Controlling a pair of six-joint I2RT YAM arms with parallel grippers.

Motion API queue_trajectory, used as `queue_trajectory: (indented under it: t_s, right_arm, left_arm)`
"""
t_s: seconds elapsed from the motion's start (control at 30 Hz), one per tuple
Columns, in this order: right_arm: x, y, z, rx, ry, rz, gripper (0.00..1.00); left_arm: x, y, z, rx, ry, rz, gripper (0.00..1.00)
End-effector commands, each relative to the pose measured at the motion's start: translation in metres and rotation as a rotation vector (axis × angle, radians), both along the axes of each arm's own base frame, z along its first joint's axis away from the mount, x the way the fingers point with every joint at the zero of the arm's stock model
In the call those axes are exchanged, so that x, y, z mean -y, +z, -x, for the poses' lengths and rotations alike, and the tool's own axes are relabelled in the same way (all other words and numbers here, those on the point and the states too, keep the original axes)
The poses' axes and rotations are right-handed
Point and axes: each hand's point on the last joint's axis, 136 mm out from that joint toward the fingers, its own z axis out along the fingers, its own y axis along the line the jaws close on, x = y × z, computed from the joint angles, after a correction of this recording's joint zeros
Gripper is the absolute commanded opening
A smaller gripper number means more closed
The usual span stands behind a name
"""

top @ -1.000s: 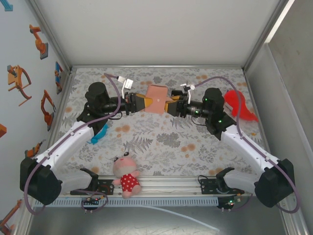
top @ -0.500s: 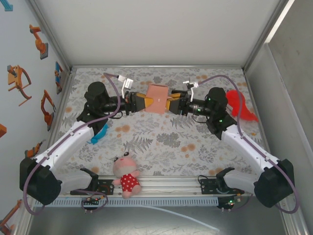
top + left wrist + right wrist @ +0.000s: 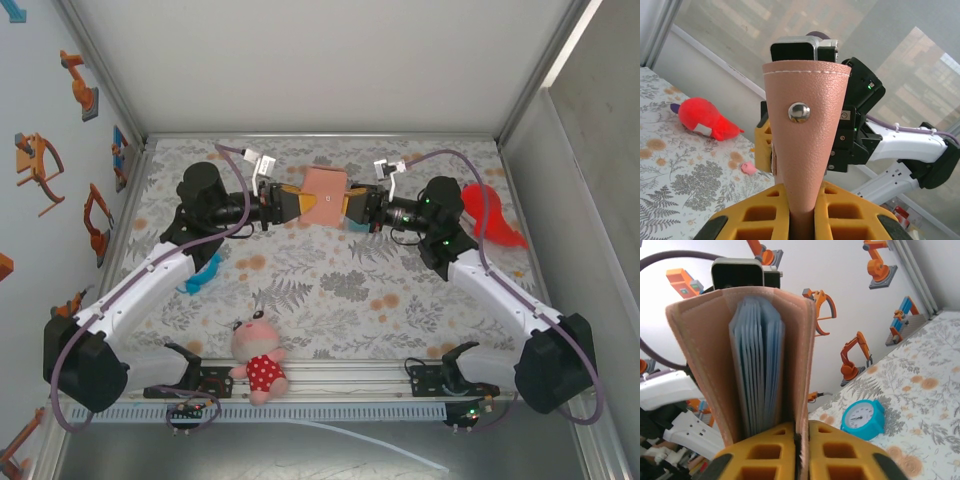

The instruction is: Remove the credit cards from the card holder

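Since a second ago, the right gripper [image 3: 352, 206] has clamped onto the card holder [image 3: 325, 190], and both arms have drifted slightly farther. It pinches one cover's edge; the left gripper [image 3: 288, 203] pinches the opposite side. The holder hangs between them over the far middle of the table [image 3: 330, 290]. Its light, leather-like covers will probably flex, so the blue-grey sleeves [image 3: 760, 365] are best taken by their exposed edges.

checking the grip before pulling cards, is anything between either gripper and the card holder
Nothing visible is. The left gripper and the right gripper are each shut on an opposite edge of the card holder, which hangs between them.
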Motion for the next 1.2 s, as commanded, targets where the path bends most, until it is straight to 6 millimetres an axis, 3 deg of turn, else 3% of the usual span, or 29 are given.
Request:
queue_trajectory:
  t_s: [0.0, 0.17, 0.3, 0.37, 0.63, 0.83, 1.17]
  right_arm:
    - [0.002, 0.013, 0.006, 0.047, -0.028, -0.014, 0.00]
    - [0.013, 0.000, -0.006, 0.003, -0.161, 0.059, 0.00]
    - [0.024, -0.004, -0.012, -0.026, -0.253, 0.092, 0.00]
    - [0.028, -0.005, -0.014, -0.038, -0.284, 0.099, 0.00]
    - [0.036, -0.015, -0.015, -0.078, -0.338, 0.125, 0.00]
    - [0.037, -0.017, -0.017, -0.089, -0.350, 0.137, 0.00]
    - [0.040, -0.021, -0.021, -0.096, -0.378, 0.153, 0.00]
  left_arm:
    - [0.009, -0.008, 0.001, -0.019, -0.011, -0.033, 0.09]
    - [0.007, -0.019, -0.012, -0.043, 0.060, -0.063, 0.25]
    - [0.007, -0.029, -0.020, -0.060, 0.105, -0.082, 0.51]
    - [0.008, -0.032, -0.023, -0.062, 0.120, -0.085, 0.60]
    - [0.011, -0.039, -0.033, -0.054, 0.181, -0.104, 0.71]
    - [0.016, -0.045, -0.035, -0.031, 0.214, -0.141, 0.74]
    - [0.023, -0.051, -0.031, -0.011, 0.207, -0.180, 0.97]
